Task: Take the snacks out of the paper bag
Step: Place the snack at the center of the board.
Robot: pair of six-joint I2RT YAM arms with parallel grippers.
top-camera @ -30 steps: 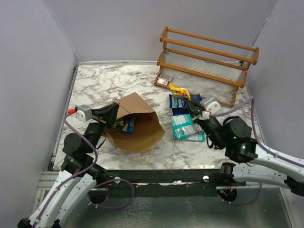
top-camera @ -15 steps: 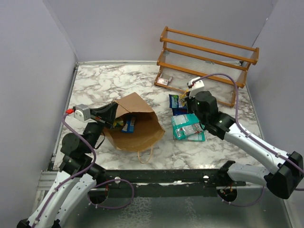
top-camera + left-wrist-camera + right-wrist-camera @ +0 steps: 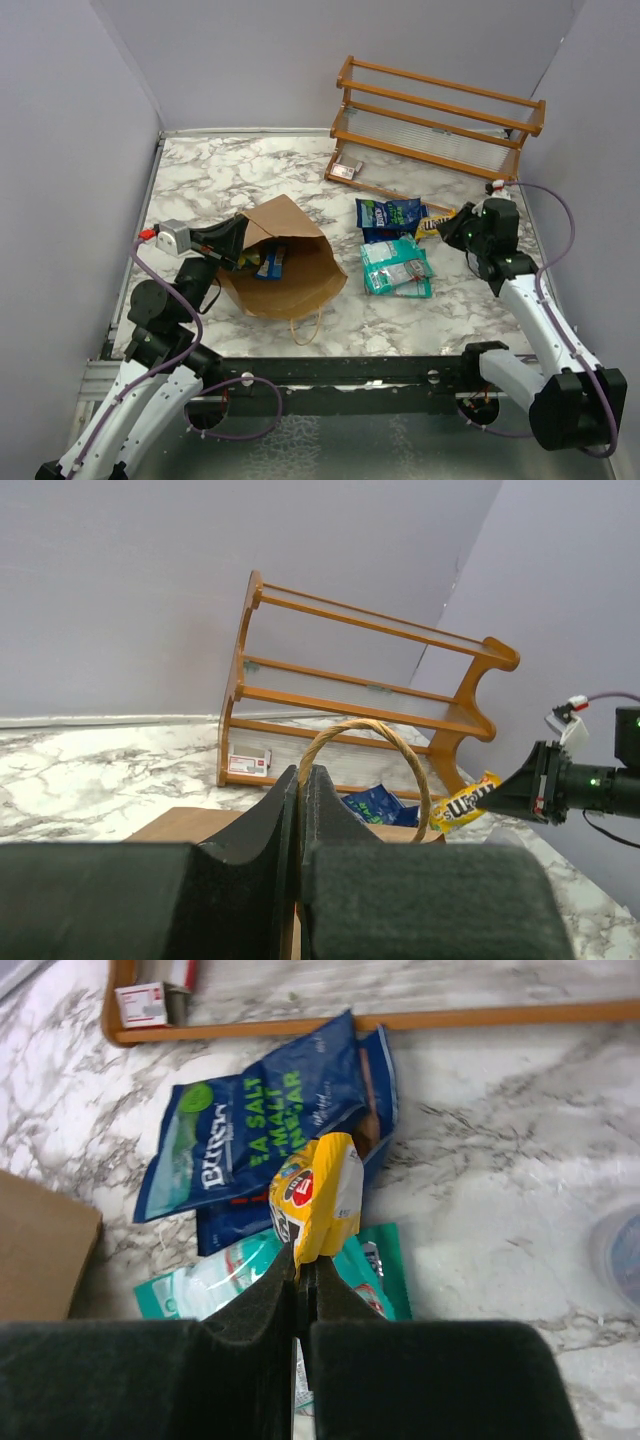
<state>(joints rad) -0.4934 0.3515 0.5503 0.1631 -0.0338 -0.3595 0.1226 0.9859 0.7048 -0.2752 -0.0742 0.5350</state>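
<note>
The brown paper bag (image 3: 285,262) lies on its side at the left, mouth facing the front, with a blue packet (image 3: 270,262) showing in its mouth. My left gripper (image 3: 235,243) is shut on the bag's twisted loop handle (image 3: 372,742), holding the mouth up. My right gripper (image 3: 450,228) is shut on a yellow packet (image 3: 318,1195), held above the table at the right; it also shows in the left wrist view (image 3: 463,802). Blue packets (image 3: 388,215) and teal-green packets (image 3: 395,267) lie on the marble right of the bag.
A wooden two-tier rack (image 3: 437,125) stands at the back right, with a small pale box (image 3: 346,171) at its left foot. A clear round cup (image 3: 617,1255) sits at the right edge. Grey walls enclose the marble table (image 3: 220,175).
My right arm has swung right and back from the packet pile, carrying the yellow packet toward the right side. The left arm and the bag have not moved.
</note>
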